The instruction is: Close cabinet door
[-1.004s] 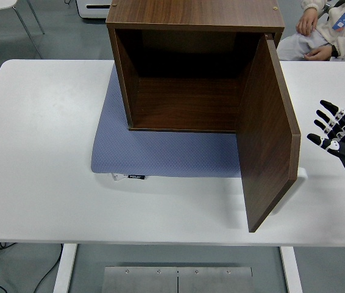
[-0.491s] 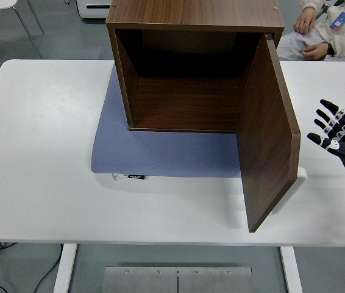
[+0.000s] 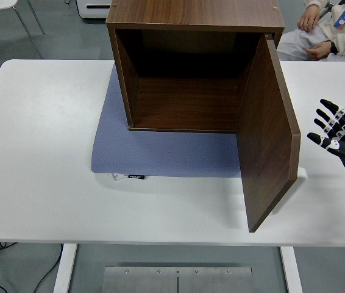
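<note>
The right robot hand [image 3: 338, 135] hovers at the table's [image 3: 38, 152] right edge, fingers spread, holding nothing, well right of the cabinet door [image 3: 269, 134]. The door stands wide open, hinged on the wooden cabinet's [image 3: 191, 61] right side, swung toward the near edge. The cabinet's dim interior looks empty; it sits on a blue-grey mat [image 3: 160, 152].

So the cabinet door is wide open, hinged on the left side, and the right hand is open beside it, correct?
Not quite. The head view shows the cabinet door hinged on the cabinet's right side, not the left. It is wide open, and the right hand is open beside it, not touching.
</note>
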